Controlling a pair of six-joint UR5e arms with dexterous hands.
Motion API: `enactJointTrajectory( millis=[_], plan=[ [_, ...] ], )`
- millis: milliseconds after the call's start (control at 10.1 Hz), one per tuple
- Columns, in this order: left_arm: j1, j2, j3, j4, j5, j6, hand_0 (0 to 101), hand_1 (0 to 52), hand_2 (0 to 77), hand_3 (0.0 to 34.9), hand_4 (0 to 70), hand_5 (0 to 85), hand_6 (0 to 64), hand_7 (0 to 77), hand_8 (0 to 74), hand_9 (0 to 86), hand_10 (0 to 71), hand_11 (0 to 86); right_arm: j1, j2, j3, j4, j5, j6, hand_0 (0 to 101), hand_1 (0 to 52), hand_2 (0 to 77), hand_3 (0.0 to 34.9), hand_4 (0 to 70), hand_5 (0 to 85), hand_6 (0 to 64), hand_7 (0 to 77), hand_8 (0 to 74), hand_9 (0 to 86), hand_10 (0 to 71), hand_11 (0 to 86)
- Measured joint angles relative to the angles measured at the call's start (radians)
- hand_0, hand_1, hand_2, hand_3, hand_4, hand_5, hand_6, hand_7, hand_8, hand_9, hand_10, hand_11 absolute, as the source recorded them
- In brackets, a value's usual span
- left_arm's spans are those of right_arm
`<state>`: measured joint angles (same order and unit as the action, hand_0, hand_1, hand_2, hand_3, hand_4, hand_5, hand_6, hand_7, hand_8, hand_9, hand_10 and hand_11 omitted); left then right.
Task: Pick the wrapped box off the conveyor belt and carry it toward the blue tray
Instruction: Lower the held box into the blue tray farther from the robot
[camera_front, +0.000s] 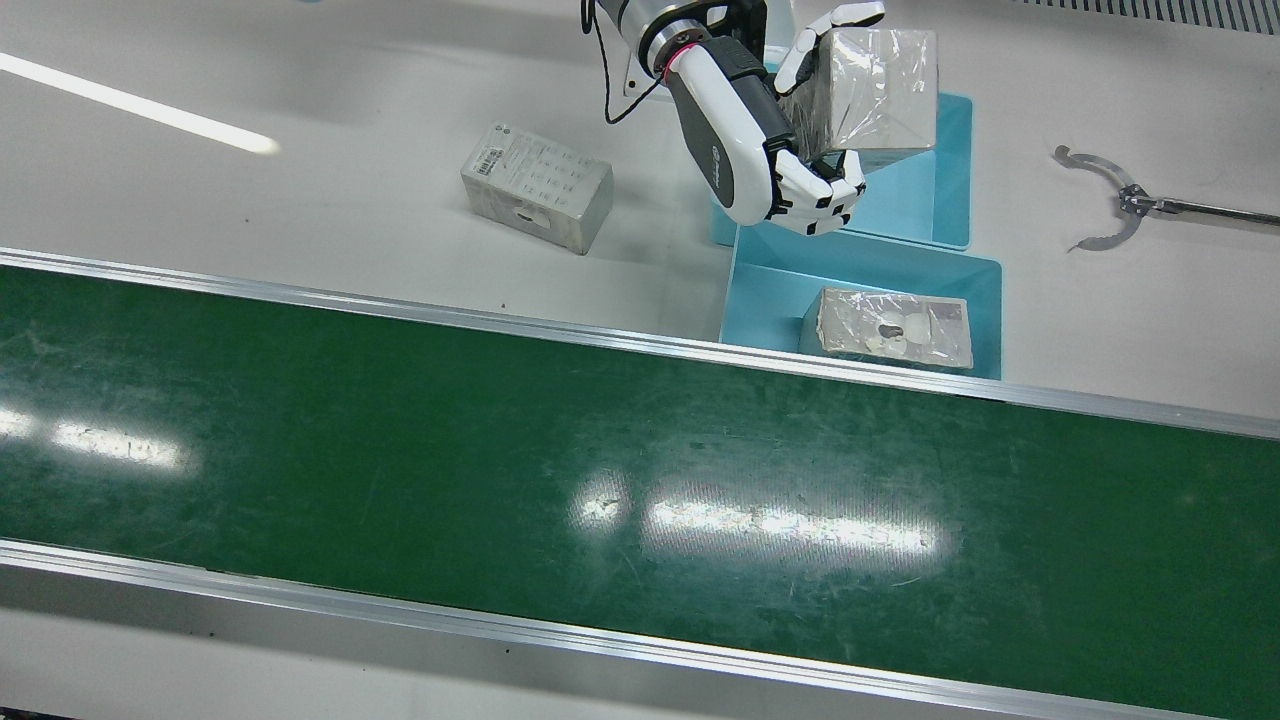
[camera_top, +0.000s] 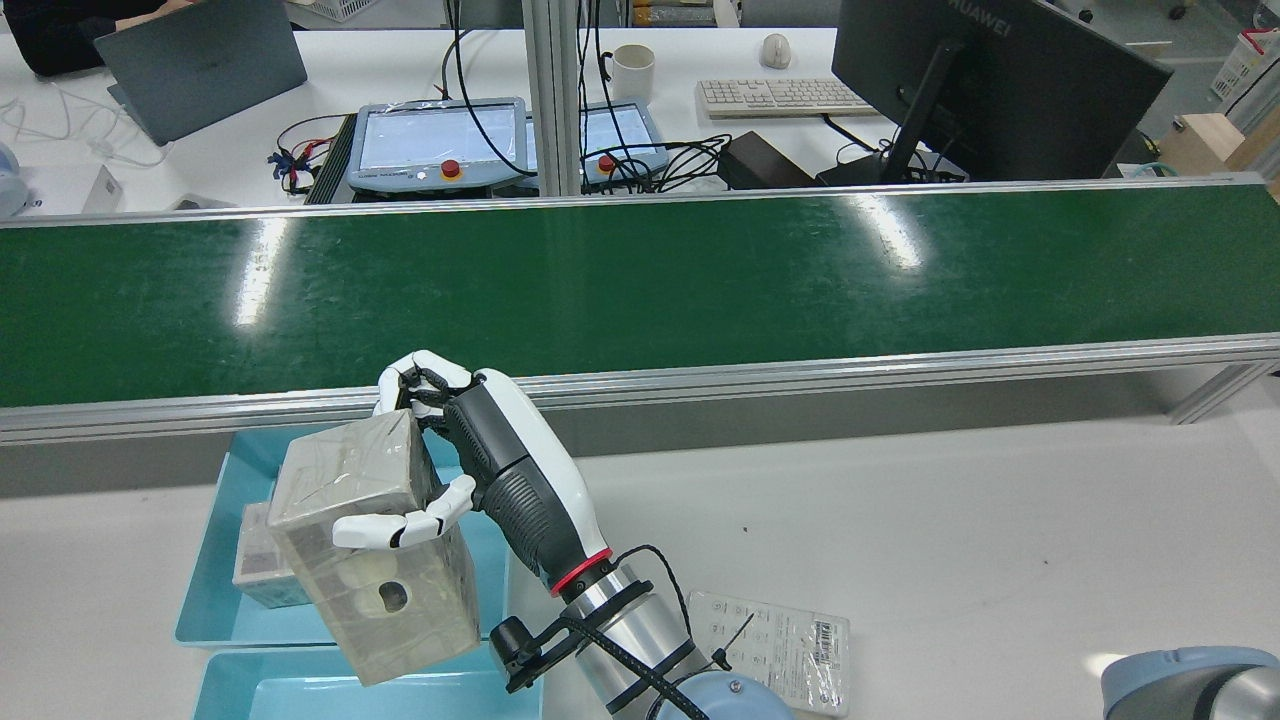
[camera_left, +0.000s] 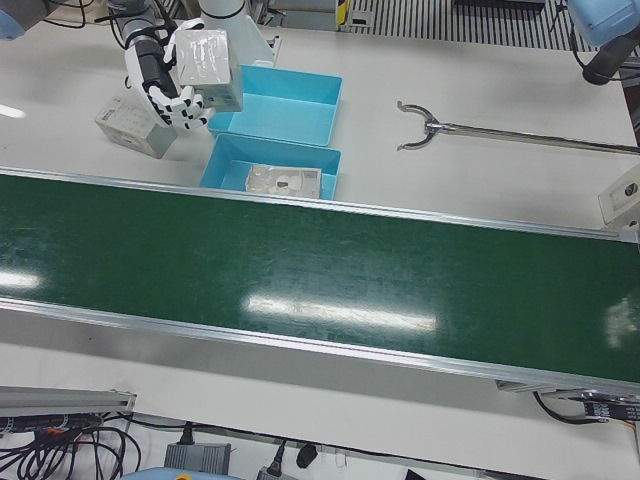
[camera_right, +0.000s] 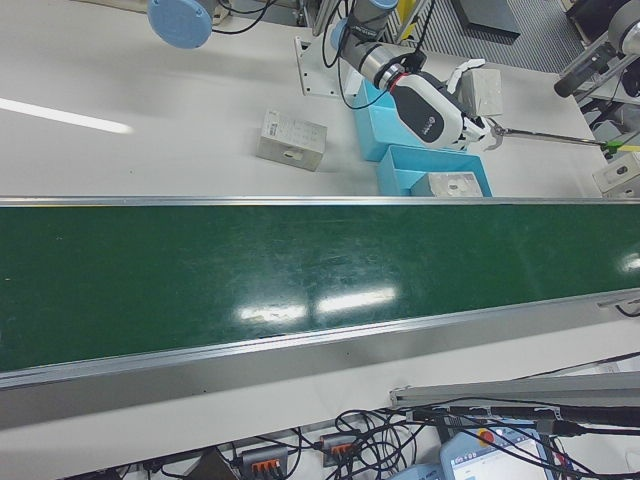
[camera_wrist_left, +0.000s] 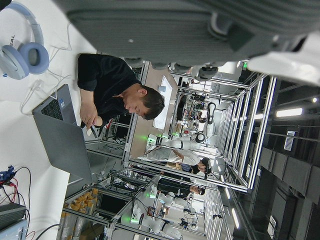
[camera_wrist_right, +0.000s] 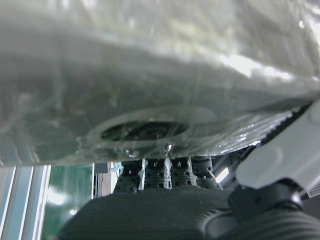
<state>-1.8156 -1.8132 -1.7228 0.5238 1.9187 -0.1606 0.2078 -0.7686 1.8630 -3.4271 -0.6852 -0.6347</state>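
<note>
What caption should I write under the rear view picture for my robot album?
A robot hand holds a wrapped box up over a blue tray, right next to the green conveyor belt.

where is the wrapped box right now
Rear view, lower left: the wrapped box is held in the right hand above the blue trays, off the conveyor belt.

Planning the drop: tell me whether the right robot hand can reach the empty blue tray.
Probably yes: the right robot hand, holding the wrapped box, hangs roughly over the empty blue tray; nothing blocks it.
</note>
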Motion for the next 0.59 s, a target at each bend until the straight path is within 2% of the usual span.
enactJointTrajectory(
  millis=[99,198,297,396,495,593],
  plan=[
    [0.0,0.0,0.0,0.0,0.0,0.0,0,0.0,0.5,0.0,0.0,1.1,0.0,0.0,0.0,0.0,0.0,0.0,0.015,0.0,0.002,-0.014,-0.01,0.01,44,0.0,31.1,0.0,17.5,69.3,38.2,60.0,61.6,69.8,35.5,50.7],
    [0.0,0.0,0.0,0.0,0.0,0.0,0,0.0,0.5,0.0,0.0,1.1,0.0,0.0,0.0,0.0,0.0,0.0,0.016,0.0,0.002,-0.015,-0.009,0.01,45,0.0,30.5,0.0,18.0,68.7,38.2,61.1,55.6,72.0,25.1,36.5],
    [0.0,0.0,0.0,0.0,0.0,0.0,0,0.0,0.5,0.0,0.0,1.1,0.0,0.0,0.0,0.0,0.0,0.0,0.016,0.0,0.002,-0.015,-0.009,0.01,45,0.0,30.5,0.0,18.0,68.7,37.6,61.1,55.6,72.0,25.1,36.5],
    [0.0,0.0,0.0,0.0,0.0,0.0,0,0.0,1.1,0.0,0.0,1.1,0.0,0.0,0.0,0.0,0.0,0.0,0.016,0.0,0.002,-0.015,-0.009,0.01,45,0.0,30.5,0.0,18.5,68.7,37.6,61.1,49.6,73.6,16.4,28.9],
    [0.0,0.0,0.0,0.0,0.0,0.0,0,0.0,0.5,0.0,0.0,1.1,0.0,0.0,0.0,0.0,0.5,0.0,0.016,0.0,0.002,-0.015,-0.009,0.01,46,0.0,30.5,0.0,18.5,68.7,37.6,61.1,43.1,54.5,8.7,18.0],
    [0.0,0.0,0.0,0.0,0.0,0.0,0,0.0,0.5,0.0,0.0,1.1,0.0,0.0,0.0,0.0,0.5,0.0,0.016,0.0,0.002,-0.015,-0.009,0.01,46,0.0,30.5,0.7,18.5,68.7,37.6,61.1,24.0,36.5,4.9,8.7]
  ],
)
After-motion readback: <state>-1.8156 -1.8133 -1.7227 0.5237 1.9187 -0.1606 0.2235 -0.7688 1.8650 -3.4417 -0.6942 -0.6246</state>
